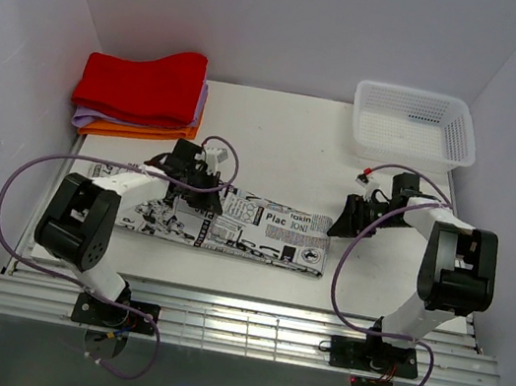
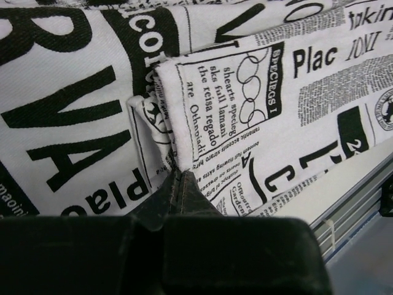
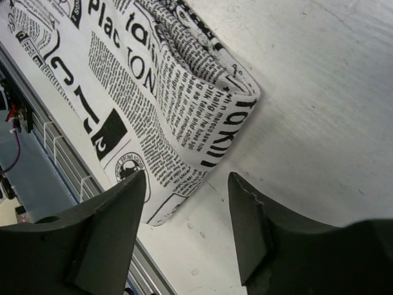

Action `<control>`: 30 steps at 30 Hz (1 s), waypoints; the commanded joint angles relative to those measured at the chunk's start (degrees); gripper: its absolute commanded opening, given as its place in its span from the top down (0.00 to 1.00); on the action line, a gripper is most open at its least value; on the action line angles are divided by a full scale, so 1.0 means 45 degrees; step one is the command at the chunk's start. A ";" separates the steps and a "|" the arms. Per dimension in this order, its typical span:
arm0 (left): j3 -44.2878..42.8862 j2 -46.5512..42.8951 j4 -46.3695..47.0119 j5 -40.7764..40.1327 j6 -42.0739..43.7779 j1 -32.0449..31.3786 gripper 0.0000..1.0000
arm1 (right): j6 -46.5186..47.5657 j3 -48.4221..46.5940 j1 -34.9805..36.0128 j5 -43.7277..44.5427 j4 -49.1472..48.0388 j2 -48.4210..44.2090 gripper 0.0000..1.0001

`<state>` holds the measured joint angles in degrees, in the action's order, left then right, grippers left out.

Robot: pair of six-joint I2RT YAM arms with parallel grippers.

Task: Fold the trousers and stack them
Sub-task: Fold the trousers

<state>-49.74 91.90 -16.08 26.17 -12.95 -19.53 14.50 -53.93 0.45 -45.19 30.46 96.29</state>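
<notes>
The trousers (image 1: 241, 232), white with black newspaper print, lie folded in a long strip across the table's near middle. My left gripper (image 1: 188, 191) is over their left part. In the left wrist view its fingers (image 2: 178, 184) are shut together, pinching a folded edge of the trousers (image 2: 245, 92). My right gripper (image 1: 344, 224) is open, just off the strip's right end. In the right wrist view it (image 3: 187, 184) hangs above bare table, and the folded end of the trousers (image 3: 172, 110) lies just ahead of the fingertips, untouched.
A stack of red, purple and orange folded cloths (image 1: 141, 92) lies at the back left. A white mesh basket (image 1: 413, 125) stands at the back right. A ribbed metal rail (image 1: 234, 327) runs along the table's near edge.
</notes>
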 commanded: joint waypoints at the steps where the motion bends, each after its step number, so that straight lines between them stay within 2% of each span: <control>1: -0.0452 -0.1436 -0.0607 0.0239 -0.0052 -0.0094 1.00 | 0.0293 -0.0242 -0.0392 0.0237 0.0224 0.0145 0.36; 3: -0.0413 -0.1612 -0.0880 -0.0130 -0.0013 -0.0094 1.00 | 0.0293 -0.0222 -0.0451 0.0354 0.0224 0.0261 0.31; 13: 0.0115 -0.0639 -0.0959 -0.1594 0.0280 -0.0074 1.00 | -0.0039 -0.0242 -0.0490 -0.0016 -0.0049 0.1355 0.29; 22: -0.0080 0.0574 -0.0646 -0.2710 0.0671 -0.0035 1.00 | -0.0176 0.0226 -0.0471 -0.1286 -0.0499 0.2879 0.33; 30: -0.0081 0.0808 -0.0627 -0.2945 0.0612 -0.0035 1.00 | -0.0449 0.1379 -0.0198 -0.1422 -0.1221 0.2567 0.36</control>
<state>-50.15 93.56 -19.27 18.65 -11.44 -19.79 11.27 -50.74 -1.58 -59.53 27.83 106.89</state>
